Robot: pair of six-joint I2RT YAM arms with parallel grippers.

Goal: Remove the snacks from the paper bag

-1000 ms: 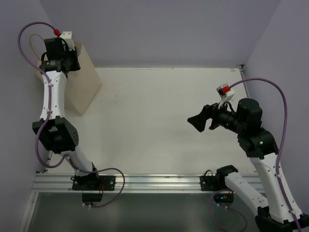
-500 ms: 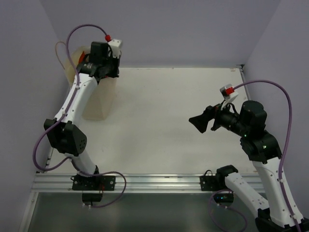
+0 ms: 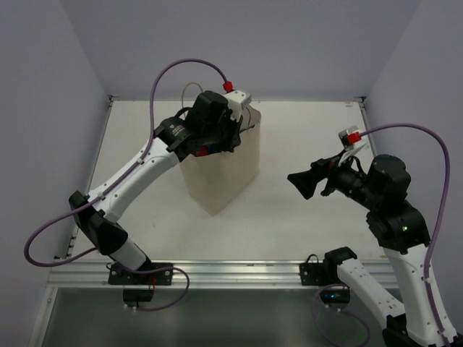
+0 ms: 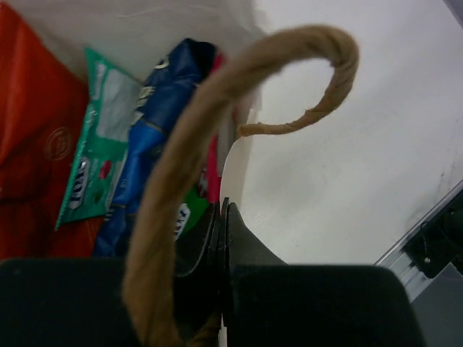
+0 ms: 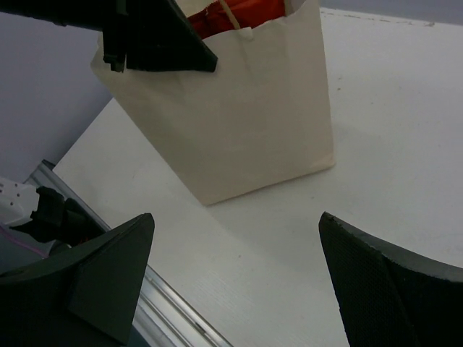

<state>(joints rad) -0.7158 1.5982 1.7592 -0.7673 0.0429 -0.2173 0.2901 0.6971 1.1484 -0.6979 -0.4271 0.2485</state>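
The cream paper bag (image 3: pixel 224 173) stands upright near the middle of the table. My left gripper (image 3: pixel 215 143) is at its top, shut on the bag's rim (image 4: pixel 236 155), with a twisted loop handle (image 4: pixel 188 166) curling over the jaws. Inside the bag I see snacks: a blue packet (image 4: pixel 155 144), a green packet (image 4: pixel 98 144), an orange one (image 4: pixel 29 144) and a pink edge (image 4: pixel 213 173). My right gripper (image 3: pixel 300 182) is open and empty, to the right of the bag and apart from it. The right wrist view shows the bag (image 5: pixel 246 108) ahead, between the spread fingers.
An aluminium rail (image 3: pixel 231 271) runs along the near table edge and shows in the right wrist view (image 5: pixel 166 311). Purple walls close the left, back and right sides. White tabletop (image 3: pixel 304 137) lies between the bag and the right arm.
My left arm has swung the paper bag from the far left corner to the middle of the table. The right arm has barely moved.
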